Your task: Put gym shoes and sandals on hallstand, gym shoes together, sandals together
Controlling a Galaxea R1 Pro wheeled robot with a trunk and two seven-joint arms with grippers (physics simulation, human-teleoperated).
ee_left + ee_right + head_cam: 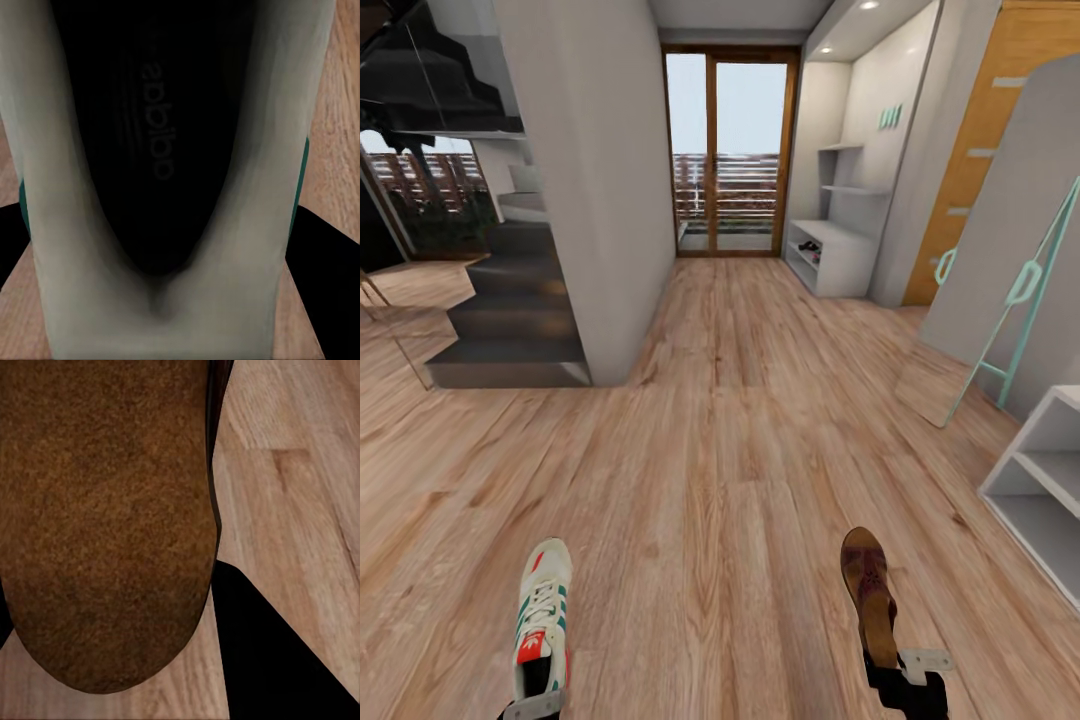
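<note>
Transport looks like the step in hand: a gym shoe [542, 615] rides at the left gripper [532, 708] and a sandal [868, 592] at the right gripper [908, 672], both held by the heel end, toes pointing down the corridor above the corridor floor [720, 450]. The left wrist view looks straight into the sneaker's dark insole [161, 142], so those fingers seem clamped on its heel. The right fingers appear to pinch the sandal's heel, whose tan insole [105, 510] sits close to that camera.

Next, I judge, comes carrying the pair to the hallstand [830, 255] far ahead on the right and setting each on a shelf.

The grippers' rear parts are cut off at the frame's lower edge. Something small lies on the hallstand's shelves, too distant to identify. A white shelf unit [1040, 490] is cropped at the right.
</note>
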